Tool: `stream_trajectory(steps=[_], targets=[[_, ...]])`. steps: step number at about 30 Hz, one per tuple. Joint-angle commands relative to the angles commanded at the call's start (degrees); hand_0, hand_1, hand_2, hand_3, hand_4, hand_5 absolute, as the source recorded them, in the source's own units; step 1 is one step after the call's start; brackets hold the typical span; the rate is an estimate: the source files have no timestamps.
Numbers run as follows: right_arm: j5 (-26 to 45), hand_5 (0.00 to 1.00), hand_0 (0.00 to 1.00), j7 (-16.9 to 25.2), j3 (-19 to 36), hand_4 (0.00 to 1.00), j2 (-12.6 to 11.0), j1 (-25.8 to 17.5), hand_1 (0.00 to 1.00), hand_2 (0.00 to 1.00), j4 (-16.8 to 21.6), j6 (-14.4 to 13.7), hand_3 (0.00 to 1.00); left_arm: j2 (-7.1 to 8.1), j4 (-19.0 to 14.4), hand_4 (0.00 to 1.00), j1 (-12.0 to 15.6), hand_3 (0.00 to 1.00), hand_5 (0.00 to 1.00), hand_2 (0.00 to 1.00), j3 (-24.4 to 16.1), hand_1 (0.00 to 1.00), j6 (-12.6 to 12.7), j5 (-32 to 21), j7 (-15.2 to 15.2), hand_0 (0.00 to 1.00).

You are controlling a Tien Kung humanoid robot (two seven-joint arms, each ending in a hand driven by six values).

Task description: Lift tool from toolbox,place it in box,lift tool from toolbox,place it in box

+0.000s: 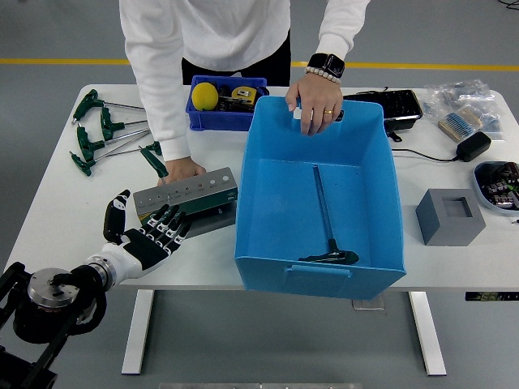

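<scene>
The left hand lies spread and empty, fingertips at the near edge of the grey toolbox; a person's hand steadies the toolbox from behind, the other grips the far rim of the blue box; one T-handle tool lies inside the box; more tools lie on the table at far left.

I can see no readable text now: my left fingers cover the "SATA" in white on the green front label of the grey metal tool holder block, just past my left hand. There is smaller print beside the logo, but it's too small to read.
</scene>
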Motion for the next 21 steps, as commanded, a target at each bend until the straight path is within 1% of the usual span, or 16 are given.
stream_trajectory(steps=[2, 5, 12, 20, 21], targets=[[0.0, 0.762, 0.675, 0.0, 0.0, 0.855, 0.0, 0.0, 0.652, 0.72, 0.0, 0.0, 0.589, 0.1, 0.7, 0.815, -0.5, 0.818, 0.952, 0.693, -0.1, 0.567, 0.0, 3.2, 0.5, 0.478], [0.1, 0.762, 0.676, 0.0, -0.1, 0.854, 0.0, 0.0, 0.651, 0.72, 0.0, 0.0, 0.589, 0.23, 1.8, 0.817, -1.4, 0.821, 0.954, 0.688, 0.1, 0.56, 0.0, 5.5, 0.7, 0.466], [-0.2, 0.762, 0.676, -0.1, 0.1, 0.852, 0.1, 0.1, 0.652, 0.721, 0.0, -0.1, 0.589, 0.17, 4.2, 0.818, -2.8, 0.817, 0.958, 0.685, 0.8, 0.559, 0.0, 5.6, -0.4, 0.459], [-0.8, 0.764, 0.676, -0.4, 0.4, 0.851, 0.2, 0.0, 0.651, 0.721, 0.1, -0.1, 0.588, 0.47, 5.3, 0.819, -3.5, 0.814, 0.961, 0.677, 1.5, 0.552, 0.0, 6.5, -0.7, 0.448], [-1.0, 0.764, 0.675, -0.4, 0.5, 0.85, 0.2, 0.0, 0.651, 0.721, 0.1, -0.1, 0.588, 0.56, 5.4, 0.82, -3.7, 0.807, 0.964, 0.666, 1.6, 0.542, 0.0, 6.5, -0.7, 0.432]])
